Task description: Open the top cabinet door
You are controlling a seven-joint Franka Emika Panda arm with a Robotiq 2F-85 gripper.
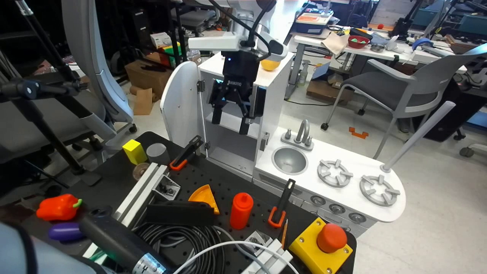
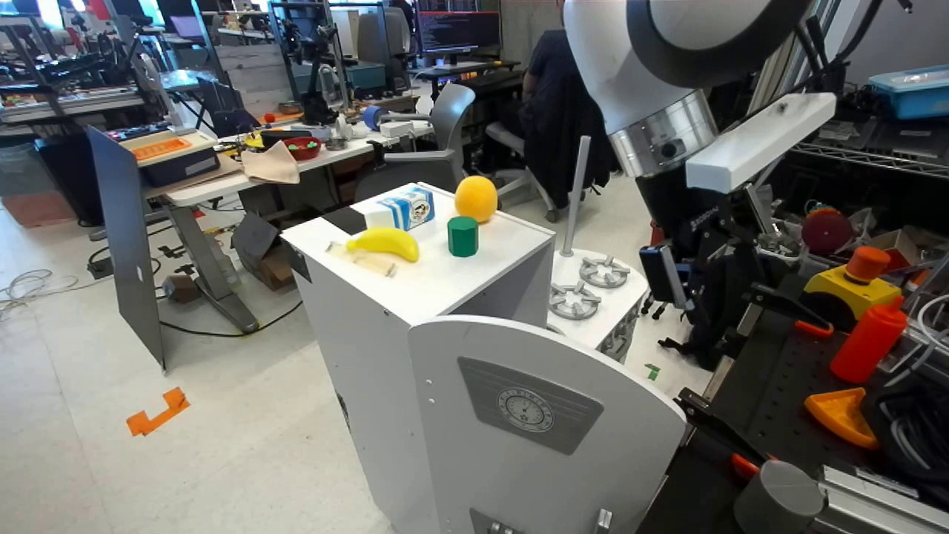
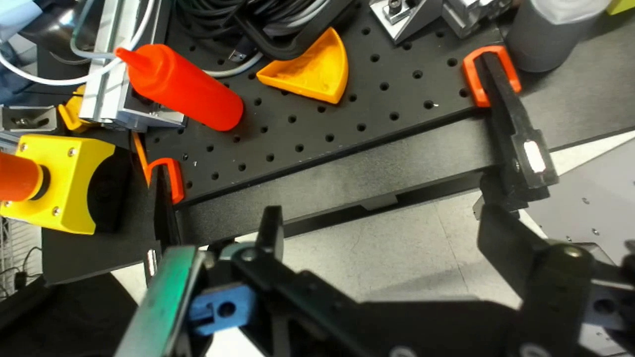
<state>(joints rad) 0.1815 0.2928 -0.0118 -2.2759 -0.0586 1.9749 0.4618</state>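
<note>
White and stiff-looking, the top cabinet door [image 1: 182, 102] stands swung out from the tower [image 1: 274, 98]; I judge it light, smooth and easy on its hinges [image 1: 201, 86]. I'd pinch its free edge [image 1: 164, 109]: my hand [image 1: 230, 121] is spread, holding nothing.

In an exterior view, a banana [image 2: 385, 242] is lying near a green block [image 2: 463, 237], while an orange ball [image 2: 476, 199] is resting near a blue-and-white carton [image 2: 404, 209]. On the black worktop [image 1: 233, 179], a red bottle [image 1: 241, 212] is standing near an orange wedge [image 1: 204, 196], and a yellow block [image 1: 134, 151] is sitting beside a grey cylinder [image 1: 158, 153]. A faucet [image 1: 299, 136] is rising behind a sink basin [image 1: 289, 160].
</note>
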